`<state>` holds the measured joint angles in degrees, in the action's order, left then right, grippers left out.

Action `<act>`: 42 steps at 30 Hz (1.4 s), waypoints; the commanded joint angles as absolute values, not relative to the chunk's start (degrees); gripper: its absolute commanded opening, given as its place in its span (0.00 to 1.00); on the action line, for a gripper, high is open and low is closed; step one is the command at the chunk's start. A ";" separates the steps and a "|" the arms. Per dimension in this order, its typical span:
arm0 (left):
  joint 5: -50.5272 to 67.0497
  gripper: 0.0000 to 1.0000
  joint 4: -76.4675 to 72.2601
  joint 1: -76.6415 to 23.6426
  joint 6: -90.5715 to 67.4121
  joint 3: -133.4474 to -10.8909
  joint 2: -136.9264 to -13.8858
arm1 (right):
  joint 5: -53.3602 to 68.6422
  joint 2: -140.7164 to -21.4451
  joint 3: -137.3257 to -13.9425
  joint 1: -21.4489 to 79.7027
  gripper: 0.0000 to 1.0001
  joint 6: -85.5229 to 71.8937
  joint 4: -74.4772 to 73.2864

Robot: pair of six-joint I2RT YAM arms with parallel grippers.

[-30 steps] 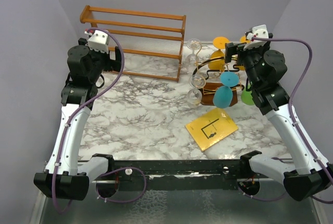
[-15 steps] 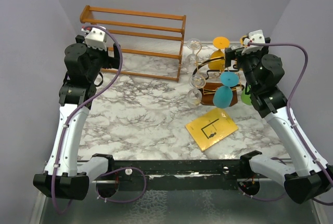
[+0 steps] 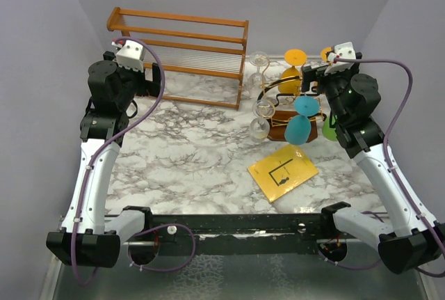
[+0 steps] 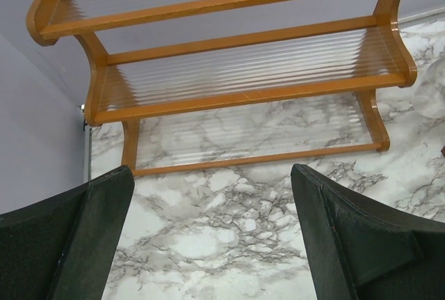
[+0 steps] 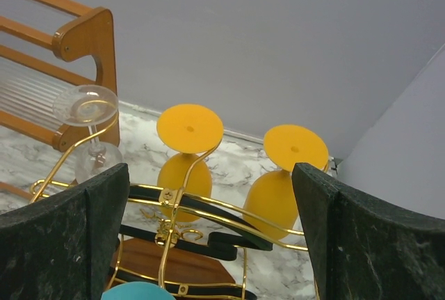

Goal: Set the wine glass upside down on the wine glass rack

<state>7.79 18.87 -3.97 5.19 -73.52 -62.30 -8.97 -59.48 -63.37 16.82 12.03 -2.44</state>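
The wine glass rack [image 3: 279,124], gold wire on a dark brown base, stands at the right rear of the marble table. Several wine glasses hang upside down on it. Among them are two orange ones [image 5: 182,178] [image 5: 274,199], two clear ones [image 5: 90,108], a teal one [image 3: 304,105] and a green one [image 3: 329,131]. My right gripper [image 3: 313,77] hovers open just over the rack's right side. In the right wrist view, its fingers [image 5: 104,230] frame the gold hoop [image 5: 229,209] and hold nothing. My left gripper [image 3: 149,81] is open and empty, far from the rack.
An orange-brown wooden slatted shelf [image 3: 181,56] stands at the back left, right ahead of the left gripper [image 4: 212,175]. A yellow card [image 3: 282,172] lies flat in front of the rack. Purple walls close in the sides and back.
The right wrist has shifted slightly lower and nearer the rack. The left arm has barely moved. Both grippers stayed open.
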 commanded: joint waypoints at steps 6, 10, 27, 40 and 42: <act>9.23 0.99 18.33 -3.12 5.40 -72.20 -60.94 | -7.35 -56.76 -60.59 15.92 1.00 12.74 -0.33; 8.99 0.99 18.64 -3.08 6.07 -72.40 -60.79 | -8.99 -55.56 -60.98 15.91 1.00 13.62 -2.02; 8.54 0.99 19.93 -2.29 7.64 -71.07 -56.52 | -6.62 -51.82 -62.44 15.86 1.00 16.96 -9.81; 6.69 0.99 17.88 -2.29 6.79 -64.54 -53.57 | -6.22 -49.55 -59.90 15.87 1.00 16.65 -12.01; 6.28 0.99 17.63 -2.29 6.61 -64.16 -53.48 | -5.61 -49.60 -59.61 15.83 1.00 16.30 -11.66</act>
<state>8.03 19.68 -2.68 7.42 -65.04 -54.37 -7.55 -49.65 -60.55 16.10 16.73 -11.29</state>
